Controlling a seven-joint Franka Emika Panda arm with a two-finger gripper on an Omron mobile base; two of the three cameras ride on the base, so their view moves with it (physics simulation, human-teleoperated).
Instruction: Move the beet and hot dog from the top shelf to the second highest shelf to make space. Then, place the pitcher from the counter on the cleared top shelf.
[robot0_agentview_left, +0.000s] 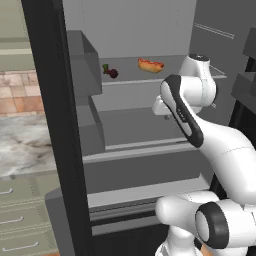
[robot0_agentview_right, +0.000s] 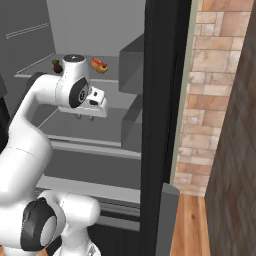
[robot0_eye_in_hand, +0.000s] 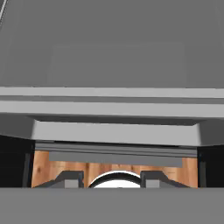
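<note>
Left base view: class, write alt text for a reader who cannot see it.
An open refrigerator with a beet and a hot dog lying apart on the top shelf, the second highest shelf bare below. The white robot arm rises from the lower right in front of the shelves; a marbled counter lies at left.

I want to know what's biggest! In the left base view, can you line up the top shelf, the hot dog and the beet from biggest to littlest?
1. The top shelf, by far the largest; it carries both foods.
2. The hot dog, a bit longer than the beet.
3. The beet, the smallest.
Both foods sit about equally far back, so the order seems fair.
</note>
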